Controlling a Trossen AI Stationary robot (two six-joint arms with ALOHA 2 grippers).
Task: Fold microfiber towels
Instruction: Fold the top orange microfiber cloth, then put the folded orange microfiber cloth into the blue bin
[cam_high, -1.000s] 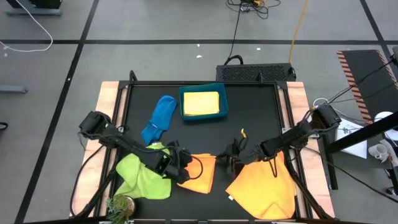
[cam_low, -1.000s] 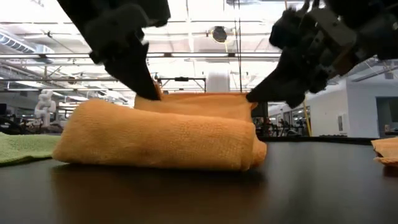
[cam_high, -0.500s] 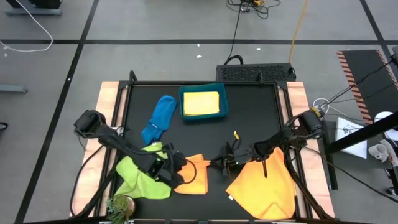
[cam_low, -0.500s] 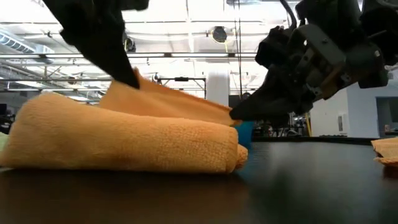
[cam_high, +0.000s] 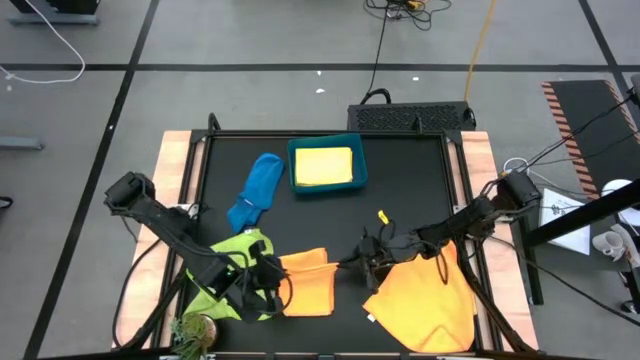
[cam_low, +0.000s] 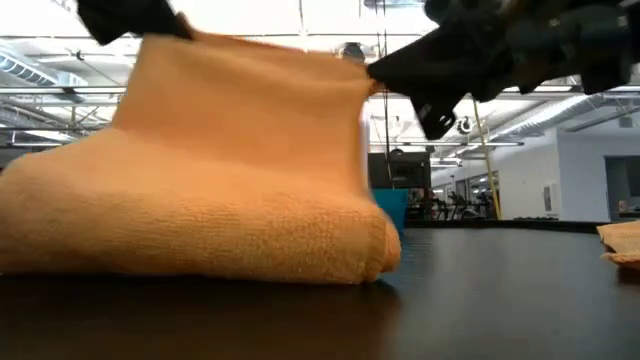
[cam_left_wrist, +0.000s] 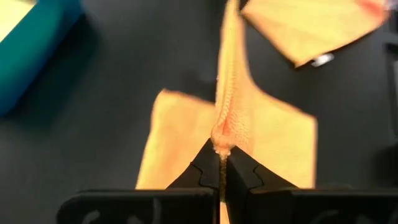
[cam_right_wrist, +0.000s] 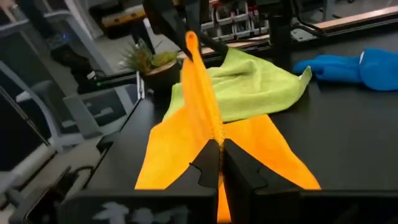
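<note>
Lying about: five towels, two orange. Gripping one orange towel (cam_high: 305, 283), both left gripper (cam_high: 268, 274) and right gripper (cam_high: 362, 262) clenched.

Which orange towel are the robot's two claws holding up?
The smaller orange towel, in the middle by the green towel. Both grippers pinch its raised edge; the bigger orange towel lies loose on the table.

Orange towel (cam_high: 305, 283) half-lifted, edge taut.
</note>
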